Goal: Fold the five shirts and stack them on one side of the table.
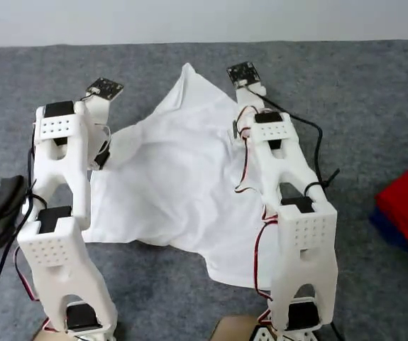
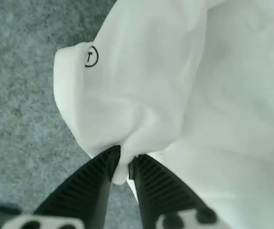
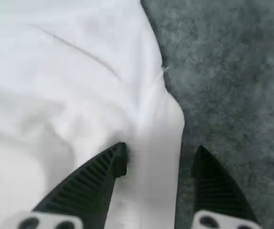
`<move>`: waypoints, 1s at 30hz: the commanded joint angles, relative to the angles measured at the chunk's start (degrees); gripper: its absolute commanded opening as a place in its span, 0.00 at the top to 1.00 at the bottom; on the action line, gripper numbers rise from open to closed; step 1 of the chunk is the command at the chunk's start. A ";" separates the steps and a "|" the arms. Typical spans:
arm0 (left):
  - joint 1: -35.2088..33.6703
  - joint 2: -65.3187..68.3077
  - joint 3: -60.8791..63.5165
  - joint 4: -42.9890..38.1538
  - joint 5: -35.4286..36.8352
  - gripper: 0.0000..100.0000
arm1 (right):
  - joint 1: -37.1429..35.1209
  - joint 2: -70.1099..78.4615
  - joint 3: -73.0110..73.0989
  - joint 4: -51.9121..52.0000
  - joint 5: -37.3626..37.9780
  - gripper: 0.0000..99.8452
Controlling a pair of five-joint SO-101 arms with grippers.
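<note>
Ribbed left hand [image 2: 123,156] on rumpled white shirt [image 2: 151,90]

High view looks down over the table [image 1: 374,92]; both wrist views sit close, seemingly above the shared shirt [image 1: 168,177].

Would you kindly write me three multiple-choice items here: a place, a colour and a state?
1. Where does the white shirt lie? A. spread out on the table B. folded on a stack C. hanging off the edge
2. What colour is the top folded cloth at the table's right edge? A. yellow B. red C. green
3. How is the left gripper? A. open above bare table B. shut on nothing C. shut on the shirt
Answers: 1 A, it lies unfolded and spread; 2 B, it shows red; 3 C, the left wrist view shows fabric pinched in it.
</note>
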 commanded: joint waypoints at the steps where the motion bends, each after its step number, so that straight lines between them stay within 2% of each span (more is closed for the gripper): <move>1: 0.09 -0.70 -0.22 0.18 -0.53 0.99 | -0.31 -0.13 -4.13 2.42 -0.35 0.80; 8: 0.09 -0.70 -0.40 -1.49 -0.53 0.99 | -0.31 5.41 -16.00 14.55 10.90 0.99; 17: 0.09 -1.14 -0.48 -1.41 -0.53 0.99 | 0.75 7.34 -29.36 33.45 12.40 0.99; 26: 0.09 -1.23 -0.57 -1.14 -0.53 0.99 | 5.14 7.43 -45.27 57.89 12.75 0.99; 30: 0.09 -1.23 -0.57 -1.14 -0.62 0.99 | 9.10 5.23 -43.52 57.63 13.27 0.99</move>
